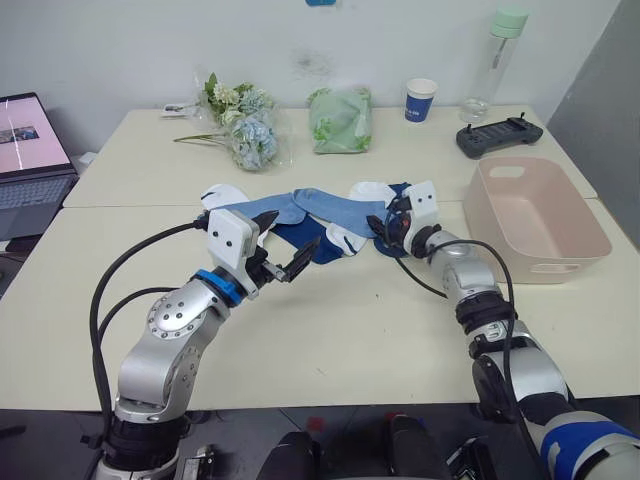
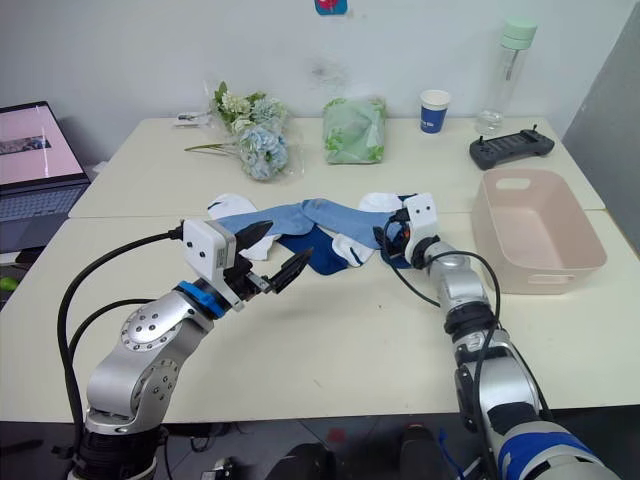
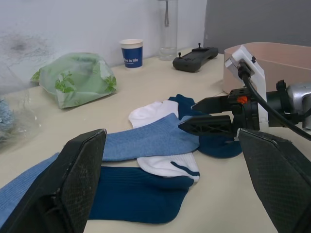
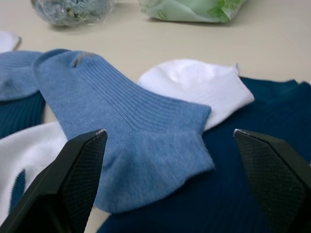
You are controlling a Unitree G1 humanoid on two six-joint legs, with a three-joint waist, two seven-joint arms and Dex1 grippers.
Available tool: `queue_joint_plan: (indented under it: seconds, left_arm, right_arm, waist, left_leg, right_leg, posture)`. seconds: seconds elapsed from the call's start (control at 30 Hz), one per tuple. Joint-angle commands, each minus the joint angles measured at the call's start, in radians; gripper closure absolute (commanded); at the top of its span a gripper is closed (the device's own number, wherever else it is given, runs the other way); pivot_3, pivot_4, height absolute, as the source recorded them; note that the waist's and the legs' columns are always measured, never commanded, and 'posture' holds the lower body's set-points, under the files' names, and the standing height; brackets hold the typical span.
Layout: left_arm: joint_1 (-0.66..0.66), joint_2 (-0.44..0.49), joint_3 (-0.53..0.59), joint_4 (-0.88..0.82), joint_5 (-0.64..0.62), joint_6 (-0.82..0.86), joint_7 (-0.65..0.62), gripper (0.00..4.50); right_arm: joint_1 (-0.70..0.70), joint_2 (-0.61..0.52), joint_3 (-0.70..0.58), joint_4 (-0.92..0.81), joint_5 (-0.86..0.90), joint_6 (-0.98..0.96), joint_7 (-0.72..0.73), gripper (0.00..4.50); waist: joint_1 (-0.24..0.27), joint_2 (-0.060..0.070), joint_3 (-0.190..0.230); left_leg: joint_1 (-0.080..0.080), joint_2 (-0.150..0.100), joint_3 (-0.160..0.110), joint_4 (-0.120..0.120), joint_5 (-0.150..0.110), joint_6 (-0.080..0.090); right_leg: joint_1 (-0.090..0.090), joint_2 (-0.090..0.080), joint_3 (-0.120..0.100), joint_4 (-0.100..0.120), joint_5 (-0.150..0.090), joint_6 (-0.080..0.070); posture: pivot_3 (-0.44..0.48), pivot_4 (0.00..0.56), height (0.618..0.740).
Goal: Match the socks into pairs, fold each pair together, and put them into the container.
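The socks lie in a loose heap at the table's middle. There is a light blue sock [image 1: 335, 207], another light blue one [image 1: 250, 215], a navy sock [image 1: 310, 245], a second navy one [image 4: 252, 184], and white socks [image 1: 372, 190] [image 1: 350, 240] [image 1: 222, 195]. My right gripper [image 1: 376, 230] is open at the heap's right end, its fingers [image 4: 73, 179] on either side of a light blue cuff [image 4: 141, 131]. My left gripper [image 1: 297, 228] hangs open over the heap's left part, holding nothing. The container [image 1: 540, 215], a pale pink tub, stands at the right with nothing in it.
Along the back of the table are a flower bunch [image 1: 245, 125], a pale green cloth bundle [image 1: 340, 118], a blue paper cup [image 1: 421, 100], a clear bottle [image 1: 495, 65] and a black controller [image 1: 500, 135]. A laptop [image 1: 30, 150] stands off the table's left.
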Motion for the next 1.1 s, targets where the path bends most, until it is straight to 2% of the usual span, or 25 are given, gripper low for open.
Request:
queue_joint_plan:
  seconds: [0.03,0.17,0.23,0.3,0.63,0.9,1.1]
  left_arm:
    - [-0.013,0.009,0.005,-0.016,0.006,-0.016,-0.004,0.0]
    - [-0.01,0.007,0.003,-0.016,0.012,-0.019,-0.002,0.0]
    - [-0.008,0.006,0.001,-0.021,0.013,-0.017,0.0,0.0]
    - [-0.005,0.006,0.001,-0.023,0.014,-0.017,0.0,0.0]
    - [0.009,-0.015,-0.014,-0.029,0.027,-0.021,0.01,0.0]
    - [0.047,-0.006,0.025,0.0,0.03,-0.043,0.008,0.0]
    - [0.047,0.004,0.042,0.023,0.034,-0.051,0.004,0.0]
  right_arm:
    - [-0.035,0.008,-0.01,0.005,0.001,0.008,0.007,0.04]
    - [-0.03,0.019,-0.009,-0.003,0.003,0.007,0.018,0.04]
    - [-0.024,0.022,-0.02,-0.019,0.014,0.001,0.022,0.43]
    - [-0.018,0.02,-0.016,-0.028,0.011,0.002,0.025,0.93]
    - [0.011,0.026,-0.02,-0.118,0.025,0.014,0.024,4.43]
    - [0.07,0.036,-0.02,-0.345,0.087,0.148,0.055,4.47]
    - [0.177,-0.001,-0.031,-0.655,0.169,0.349,0.055,4.47]
  waist:
    - [-0.001,0.0,0.0]
    - [-0.001,0.0,0.0]
    - [-0.001,0.0,0.0]
    - [-0.001,0.0,0.0]
    - [-0.001,0.0,0.0]
    - [0.001,0.0,0.0]
    - [0.004,0.0,0.0]
  left_leg:
    - [0.0,0.0,0.0,0.0,0.0,0.0]
    - [0.0,0.0,0.0,0.0,0.0,0.0]
    - [0.0,0.0,0.0,0.0,0.0,0.0]
    - [0.0,0.0,0.0,0.0,0.0,0.0]
    - [0.0,0.0,0.0,0.0,0.0,0.0]
    - [0.0,0.001,-0.001,0.0,0.0,0.0]
    - [-0.001,0.001,-0.002,0.0,0.0,0.0]
  right_leg:
    - [0.0,0.0,0.0,0.0,0.0,0.0]
    - [0.0,0.0,0.0,0.0,0.0,0.0]
    - [0.0,0.0,0.0,0.0,0.0,0.0]
    - [0.0,0.0,0.0,0.0,0.0,0.0]
    - [0.0,0.0,0.0,0.0,0.0,0.0]
    - [0.0,0.0,0.0,0.0,0.0,0.0]
    - [0.0,0.0,-0.001,0.0,0.0,0.0]
  posture:
    - [0.0,0.15,0.74]
    - [0.0,0.15,0.74]
    - [0.0,0.15,0.74]
    - [0.0,0.15,0.74]
    - [0.0,0.15,0.74]
    - [0.0,0.15,0.74]
    - [0.0,0.15,0.74]
